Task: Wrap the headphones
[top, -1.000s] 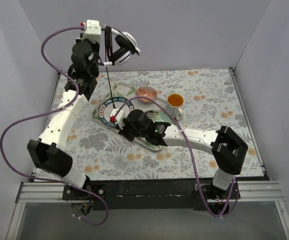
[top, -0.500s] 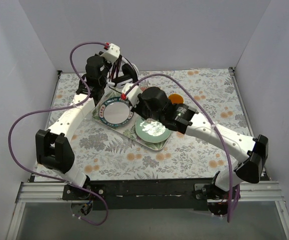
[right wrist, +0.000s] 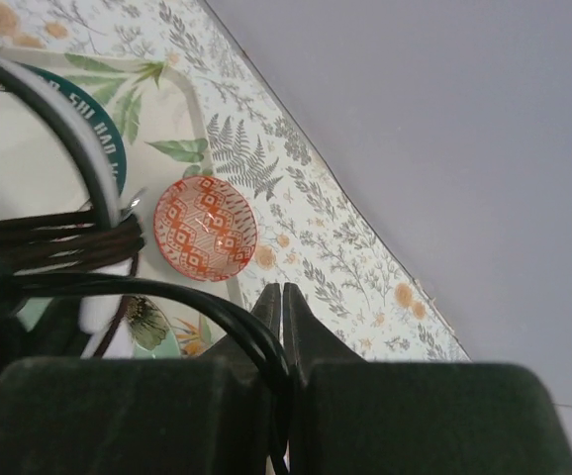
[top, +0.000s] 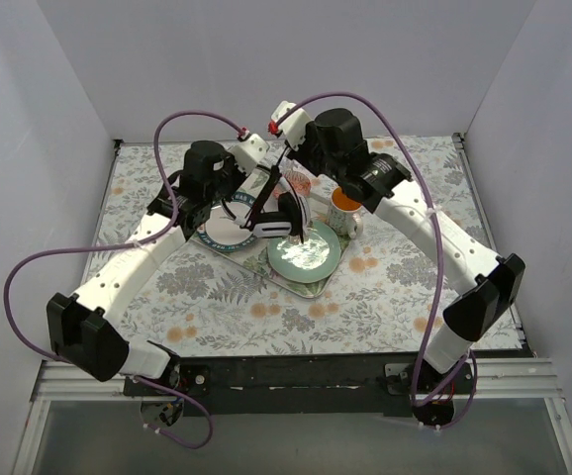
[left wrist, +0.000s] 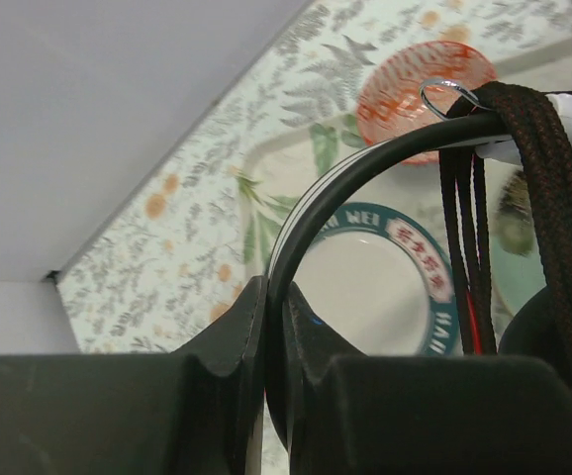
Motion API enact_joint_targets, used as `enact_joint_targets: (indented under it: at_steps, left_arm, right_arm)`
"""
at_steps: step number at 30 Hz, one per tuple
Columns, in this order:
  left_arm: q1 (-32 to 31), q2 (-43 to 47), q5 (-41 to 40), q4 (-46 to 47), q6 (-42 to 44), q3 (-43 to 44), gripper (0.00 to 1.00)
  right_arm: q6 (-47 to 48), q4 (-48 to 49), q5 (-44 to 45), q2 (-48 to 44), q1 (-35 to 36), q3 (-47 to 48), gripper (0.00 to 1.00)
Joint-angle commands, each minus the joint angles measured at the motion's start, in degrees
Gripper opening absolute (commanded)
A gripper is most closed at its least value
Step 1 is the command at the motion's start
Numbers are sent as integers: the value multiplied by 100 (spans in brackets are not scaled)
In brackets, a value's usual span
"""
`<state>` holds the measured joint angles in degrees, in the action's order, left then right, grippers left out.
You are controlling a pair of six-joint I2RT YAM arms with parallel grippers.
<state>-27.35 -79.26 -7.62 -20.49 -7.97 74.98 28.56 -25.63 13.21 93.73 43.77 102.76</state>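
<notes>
The headphones (top: 284, 214) hang over the tray, a white-and-black earcup above the green plate. My left gripper (top: 250, 194) is shut on their thin black headband (left wrist: 311, 213), which arcs up out of the jaws in the left wrist view. Several turns of the black cable (left wrist: 528, 148) are wound round the headband near the earcup. My right gripper (top: 286, 156) is just behind the headphones, shut on a strand of the thin black cable (right wrist: 222, 309), which runs from the wound bundle (right wrist: 58, 237) into the jaws (right wrist: 282, 289).
A white tray (top: 266, 269) holds a teal-rimmed white plate (top: 219, 230) and a green plate (top: 308, 257). A red patterned bowl (right wrist: 205, 228) and an orange cup (top: 346, 202) stand behind it. Purple robot cables loop above both arms. Walls close three sides.
My left arm has brought the headphones down from high at the back to well above the tray. My right arm has swung from the tray up and back, now beside the headphones.
</notes>
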Motion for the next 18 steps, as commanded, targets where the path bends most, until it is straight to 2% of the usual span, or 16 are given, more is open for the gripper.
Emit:
enact_joint_targets:
  at_steps: [1,2,6,10,12,16,18]
  left_arm:
    - [-33,578,753,-1123,-758,621,0]
    - [-33,622,1162,-1237,-829,710,0]
    - [-33,754,1675,-1755,-1250,1115,0]
    - [-33,816,2193,-2081,-1602,1510,0]
    - [-33,816,2649,-2213,-1856,1799,0]
    - [-33,772,3020,-2153,-2445,2161,0]
    - [-33,763,3003,-1995,-2726,2257,0]
  right_arm:
    - [-50,330,-423,119,-579,412,1]
    - [-139,365,-825,119,-702,368,1]
    - [-508,760,-1891,-48,-1185,-97,1]
    - [-798,1059,-2427,-145,-1353,-537,1]
    - [-956,1270,-2963,-189,-1388,-809,1]
    - [-1299,1735,-4184,-241,-1380,-1327,1]
    - [-1693,2347,-4844,-329,-1389,-1827,10]
